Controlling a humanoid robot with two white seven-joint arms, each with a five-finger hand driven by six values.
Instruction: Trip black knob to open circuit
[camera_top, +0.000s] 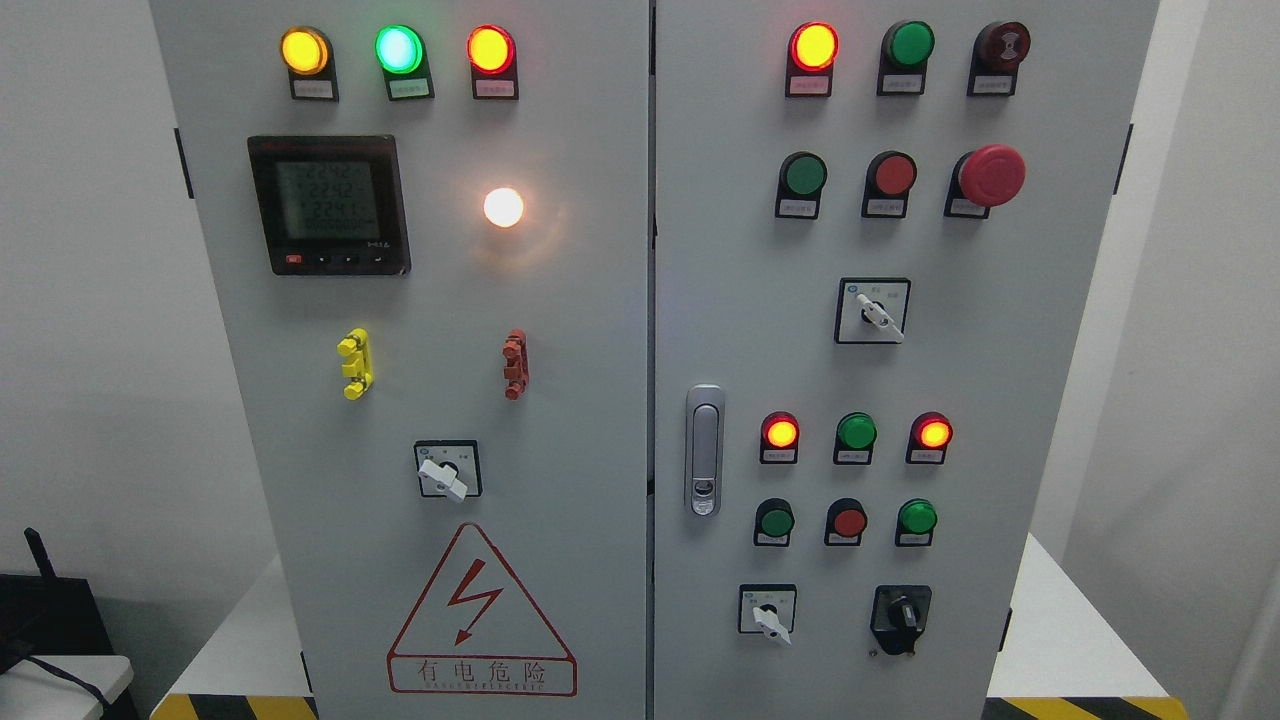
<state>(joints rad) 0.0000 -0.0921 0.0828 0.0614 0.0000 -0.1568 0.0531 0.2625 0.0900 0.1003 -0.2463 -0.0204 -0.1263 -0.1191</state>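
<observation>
While neither robot hand shows anywhere in the frame, so their state cannot be told, the black knob (902, 612) sits at the lower right of the grey cabinet (580, 330), just right of a white selector switch (769, 616). Above it, a green button (917, 517) is unlit. A red mushroom button (991, 176) stands at upper right.

black knob (902, 612) unobstructed — white selector (770, 620) well apart
</observation>
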